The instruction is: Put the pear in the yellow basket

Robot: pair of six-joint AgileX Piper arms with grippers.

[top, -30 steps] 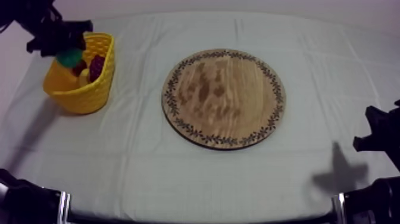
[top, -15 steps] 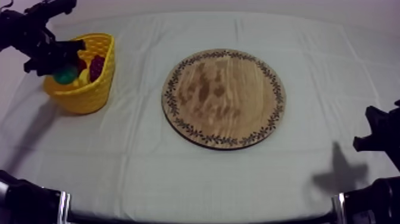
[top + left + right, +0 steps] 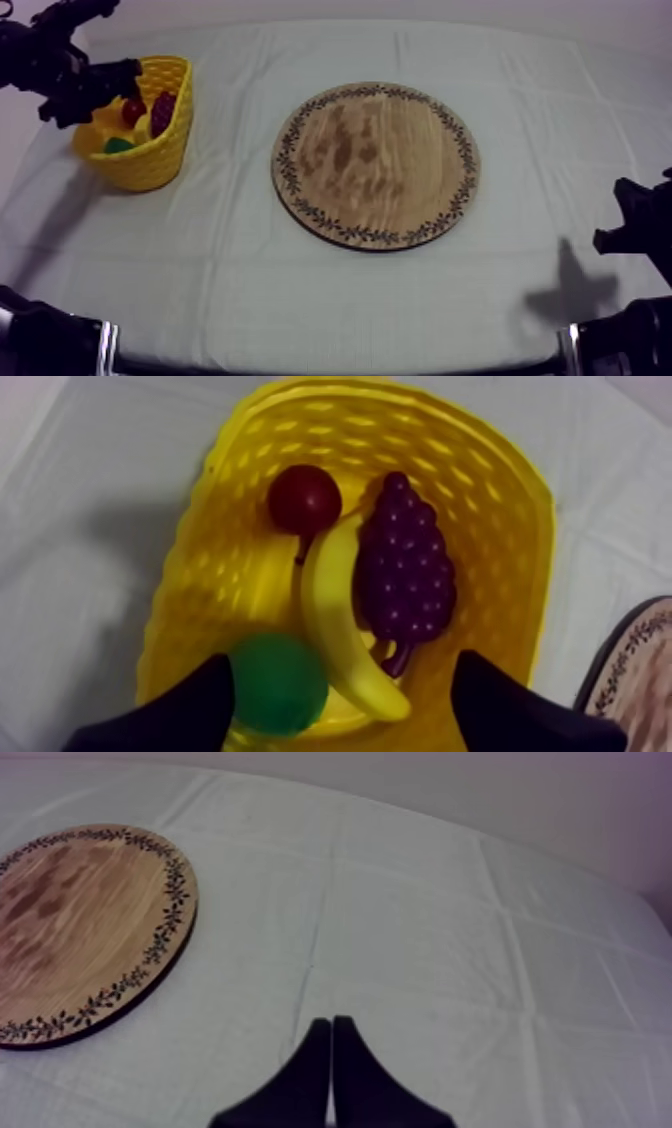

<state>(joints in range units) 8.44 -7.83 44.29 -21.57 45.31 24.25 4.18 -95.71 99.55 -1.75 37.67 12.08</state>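
Yellow basket (image 3: 150,160) far left under the parted left gripper (image 3: 92,92), round wooden board (image 3: 376,165) flat mid-table, open cloth (image 3: 230,250) between them, near and right

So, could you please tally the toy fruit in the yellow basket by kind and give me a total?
pear: 1
banana: 1
bunch of grapes: 1
small red fruit: 1
Total in the yellow basket: 4

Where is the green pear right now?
The pear lies in the yellow basket at the top view's left, beside the banana, under the open left hand.
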